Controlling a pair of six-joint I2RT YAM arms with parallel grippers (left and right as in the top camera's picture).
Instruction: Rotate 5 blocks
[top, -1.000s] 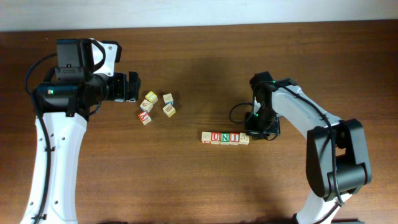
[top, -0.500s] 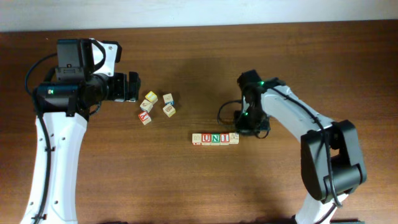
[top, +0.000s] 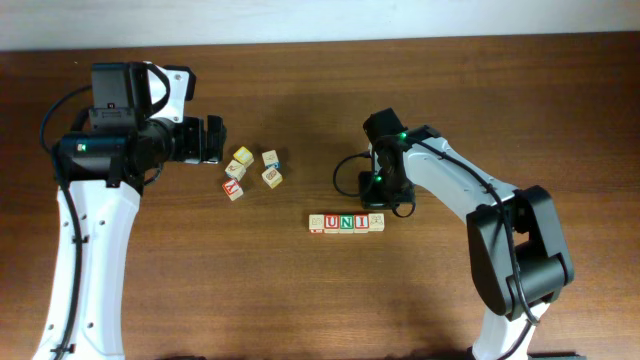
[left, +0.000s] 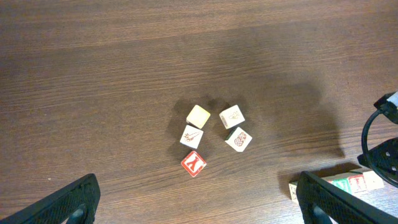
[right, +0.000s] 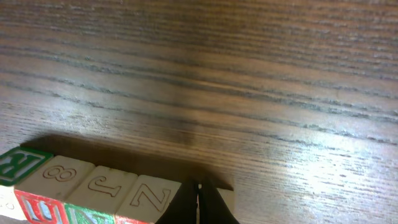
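The blocks (top: 346, 222) lie in a straight row of five: pale end cubes with a red-framed U (top: 331, 222), green N (top: 346, 222) and red I (top: 361, 222) between them. My right gripper (top: 377, 209) is shut, its tips at the far side of the right end cube. In the right wrist view the shut fingertips (right: 199, 202) cover part of that end cube (right: 227, 198), beside carved tops "Z" (right: 152, 198), "J" and "8". My left gripper (top: 210, 140) hangs open at the upper left, holding nothing. The row's left end (left: 354, 183) shows by its right finger (left: 336, 199).
A loose cluster lies between the arms: a yellow-faced cube (top: 243, 156), a red "Y" cube (top: 233, 189) and three pale picture cubes (top: 271, 168). The left wrist view shows the same cluster (left: 198, 116) on dark wood. The right arm's cable (top: 350, 178) loops above the row.
The row of blocks has slid a little to the left with the right gripper against its right end. The right wrist has swung left and farther back. The left arm has not moved.
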